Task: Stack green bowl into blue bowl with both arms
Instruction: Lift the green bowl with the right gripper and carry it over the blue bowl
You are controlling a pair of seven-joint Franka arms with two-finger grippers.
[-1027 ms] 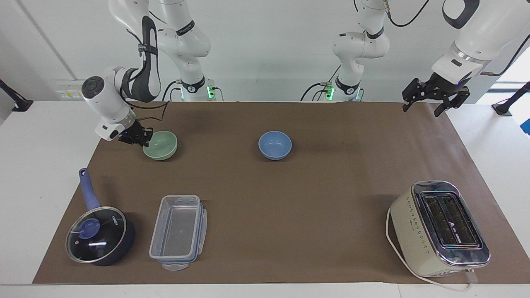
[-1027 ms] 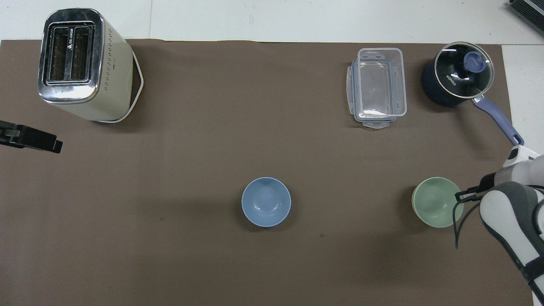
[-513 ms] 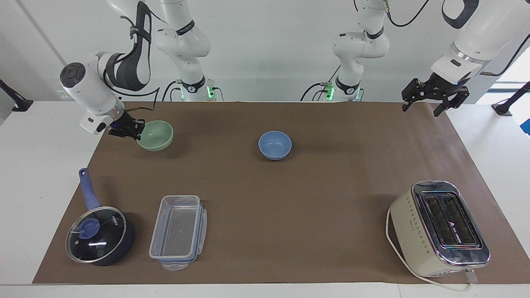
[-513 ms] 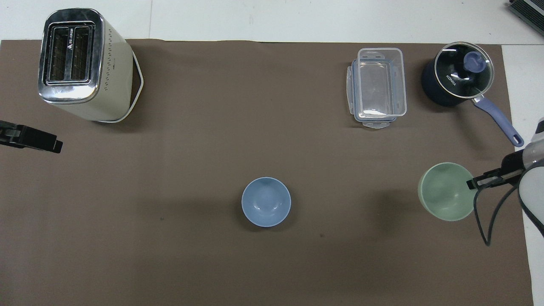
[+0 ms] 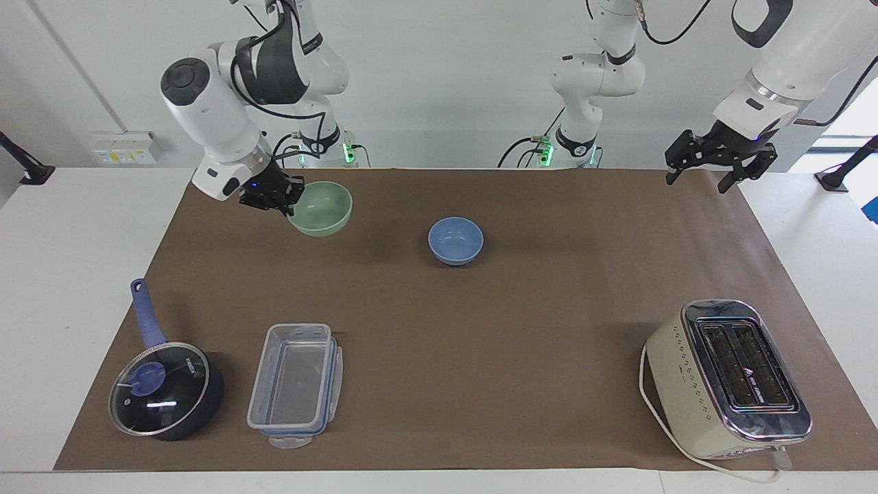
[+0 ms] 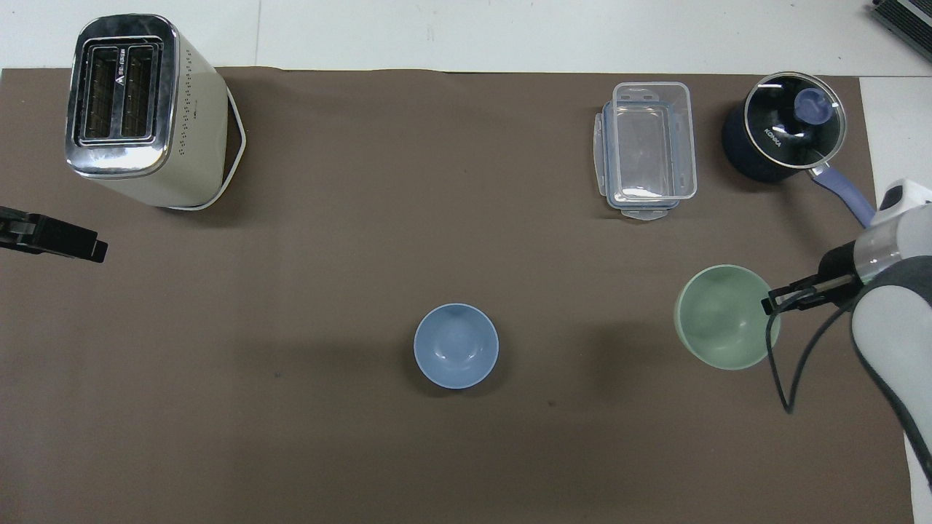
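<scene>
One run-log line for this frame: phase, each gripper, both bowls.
phase: carry | right gripper: shut on green bowl rim, lifted over mat | left gripper: waiting, open | blue bowl: on mat, empty

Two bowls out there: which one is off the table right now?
The green bowl, held by its rim in the right gripper above the mat. The blue bowl sits on the mat, untouched.
</scene>
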